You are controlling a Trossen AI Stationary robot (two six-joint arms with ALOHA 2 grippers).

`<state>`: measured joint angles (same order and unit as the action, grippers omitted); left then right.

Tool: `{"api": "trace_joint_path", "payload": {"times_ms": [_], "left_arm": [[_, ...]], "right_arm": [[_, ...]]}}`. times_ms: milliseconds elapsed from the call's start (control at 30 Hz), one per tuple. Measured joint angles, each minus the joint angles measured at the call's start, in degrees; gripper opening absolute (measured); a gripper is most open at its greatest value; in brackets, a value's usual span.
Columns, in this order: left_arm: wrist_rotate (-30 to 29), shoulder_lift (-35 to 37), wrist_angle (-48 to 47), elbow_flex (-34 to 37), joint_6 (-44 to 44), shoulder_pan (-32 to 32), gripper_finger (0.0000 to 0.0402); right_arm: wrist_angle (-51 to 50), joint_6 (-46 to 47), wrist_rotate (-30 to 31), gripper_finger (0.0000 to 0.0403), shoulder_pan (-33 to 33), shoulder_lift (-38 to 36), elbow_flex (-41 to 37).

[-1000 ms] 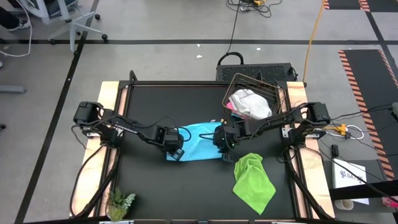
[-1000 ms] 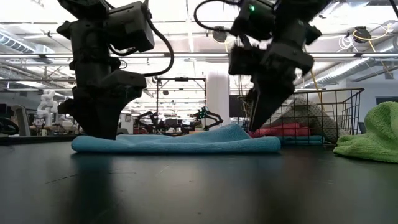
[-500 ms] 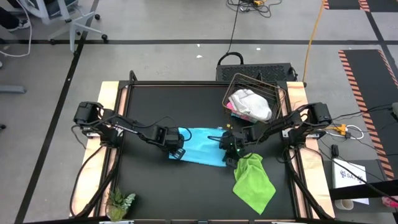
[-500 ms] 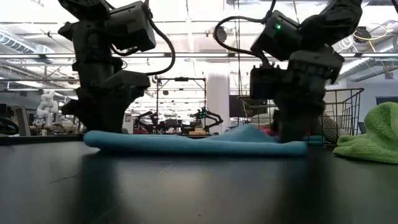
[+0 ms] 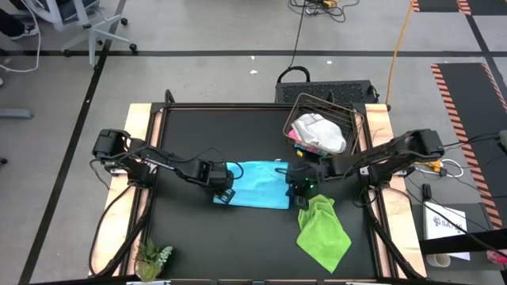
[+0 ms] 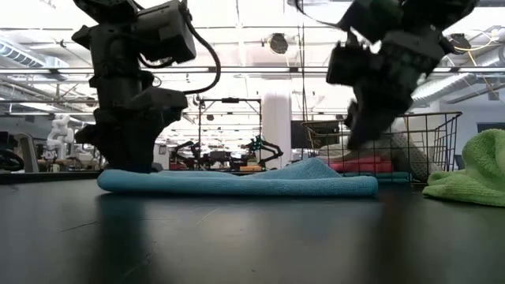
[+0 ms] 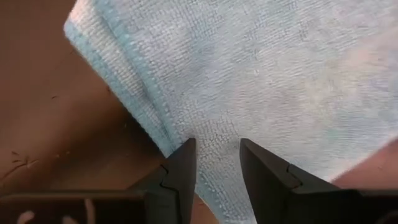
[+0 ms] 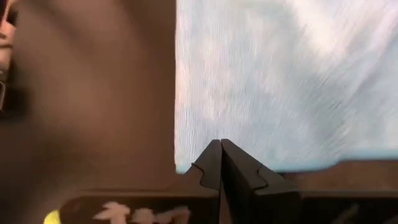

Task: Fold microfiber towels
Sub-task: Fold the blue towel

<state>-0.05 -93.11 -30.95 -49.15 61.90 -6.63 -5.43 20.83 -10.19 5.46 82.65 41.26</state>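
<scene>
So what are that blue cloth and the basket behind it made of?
The blue cloth looks like soft microfiber: the left wrist view shows a fine looped, fuzzy pile with a stitched edge, matte. The basket seems to be thin metal wire, an open dark mesh you can see through; whether it is coated I cannot tell.

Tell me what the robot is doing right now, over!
Left gripper pressing the blue towel's left end, fingers apart. Right gripper shut, empty, lifted above its right end. Green towel close beside it.
</scene>
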Motion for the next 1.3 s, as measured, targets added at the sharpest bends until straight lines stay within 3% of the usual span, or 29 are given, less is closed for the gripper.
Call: {"api": "trace_joint_path", "payload": {"times_ms": [300,533,767,1000,1300], "left_arm": [[-7.3,9.2,1.8,0.0,-2.9,-1.5,0.0127],[-13.8,15.3,3.1,0.0,-10.6,-7.5,0.0126],[-14.4,12.5,3.2,-0.1,-10.7,-13.3,0.0126],[-11.8,7.9,4.3,-0.1,-16.4,-14.9,0.0126],[-11.0,6.0,3.3,-0.1,-20.2,-14.4,0.0126]], "right_arm": [[-0.2,-6.6,2.6,0.0003,-0.9,-5.4,0.1],[-0.1,-7.5,1.1,0.0004,0.3,-5.4,0.3],[-7.4,-15.4,3.9,0.0051,3.2,-5.3,5.3],[-10.0,-21.2,4.2,0.0104,4.4,-2.8,6.0],[-9.2,-24.9,3.9,0.0112,8.5,3.6,6.0]]}}
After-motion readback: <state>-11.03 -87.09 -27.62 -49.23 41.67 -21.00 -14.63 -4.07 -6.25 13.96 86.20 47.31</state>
